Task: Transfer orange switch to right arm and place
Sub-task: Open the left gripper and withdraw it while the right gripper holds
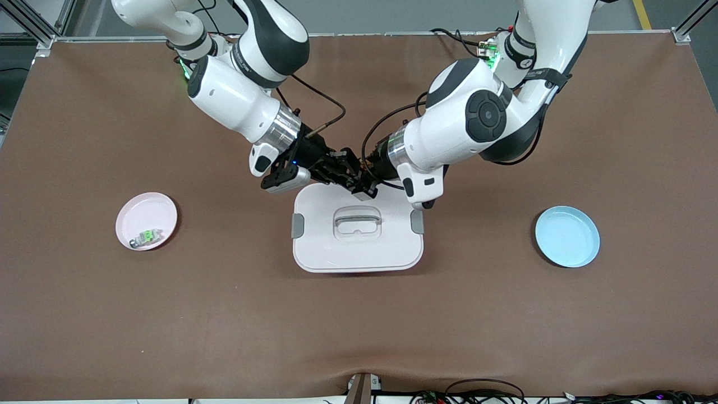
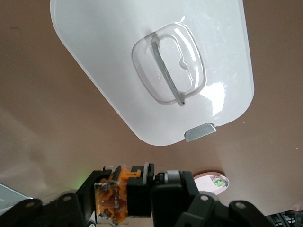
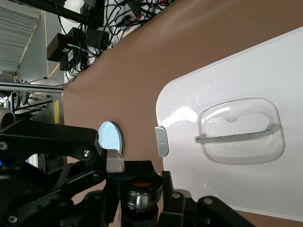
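Both grippers meet in the air over the edge of the white lidded box (image 1: 359, 247) that lies nearest the robots' bases. The orange switch (image 2: 111, 198) has a clear-and-orange block, a black middle and a silver collar. My left gripper (image 2: 132, 201) is shut on it at the body end. In the right wrist view the round orange cap of the switch (image 3: 144, 183) shows inside its silver collar, and my right gripper (image 3: 142, 198) is shut on that collar. In the front view the left gripper (image 1: 360, 182) and the right gripper (image 1: 338, 168) stand tip to tip and hide the switch.
A pink plate (image 1: 134, 210) toward the right arm's end holds a small green-and-grey switch (image 1: 146, 237). A blue plate (image 1: 566, 235) lies toward the left arm's end. The white box has a clear handle (image 1: 357, 217) and grey side clips. Cables lie along the table's front edge.
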### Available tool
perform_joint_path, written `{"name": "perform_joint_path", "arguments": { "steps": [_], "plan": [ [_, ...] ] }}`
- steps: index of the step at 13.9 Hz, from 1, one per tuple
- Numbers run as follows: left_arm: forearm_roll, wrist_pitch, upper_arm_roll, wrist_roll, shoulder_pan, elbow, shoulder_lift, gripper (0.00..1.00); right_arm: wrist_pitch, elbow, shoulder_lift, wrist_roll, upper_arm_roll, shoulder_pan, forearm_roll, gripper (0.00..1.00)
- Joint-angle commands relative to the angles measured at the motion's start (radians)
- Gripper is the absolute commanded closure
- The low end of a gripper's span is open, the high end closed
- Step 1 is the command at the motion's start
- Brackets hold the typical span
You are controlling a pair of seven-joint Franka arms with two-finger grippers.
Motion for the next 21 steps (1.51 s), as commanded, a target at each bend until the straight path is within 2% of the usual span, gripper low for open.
{"name": "perform_joint_path", "arguments": {
  "steps": [1,2,3,9,14,16,19,21],
  "plan": [
    [-0.013,-0.002,0.002,-0.020,-0.002,0.020,0.001,1.00,-0.003,0.011,0.013,-0.017,-0.008,0.008,0.016,1.00],
    [-0.013,-0.002,0.002,-0.018,0.000,0.020,0.001,0.86,-0.004,0.011,0.013,-0.017,-0.008,0.008,0.016,1.00],
    [-0.012,-0.002,0.002,-0.018,-0.002,0.020,0.000,0.01,-0.004,0.011,0.013,-0.017,-0.008,0.008,0.016,1.00],
    [-0.009,-0.012,0.001,-0.018,0.044,0.020,-0.016,0.00,-0.012,0.008,0.010,-0.014,-0.008,0.007,0.015,1.00],
    [0.000,-0.051,0.007,-0.003,0.150,0.035,-0.045,0.00,-0.173,-0.015,-0.045,-0.022,-0.020,-0.010,-0.028,1.00],
    [0.060,-0.089,0.002,0.003,0.191,0.039,-0.054,0.00,-0.231,-0.028,-0.074,-0.029,-0.024,-0.033,-0.143,1.00],
    [0.172,-0.109,0.002,0.041,0.244,0.041,-0.056,0.00,-0.439,-0.024,-0.137,-0.048,-0.024,-0.096,-0.348,1.00],
    [0.226,-0.152,0.004,0.142,0.285,0.041,-0.081,0.00,-0.584,-0.021,-0.189,-0.139,-0.024,-0.154,-0.479,1.00]
  ]
}}
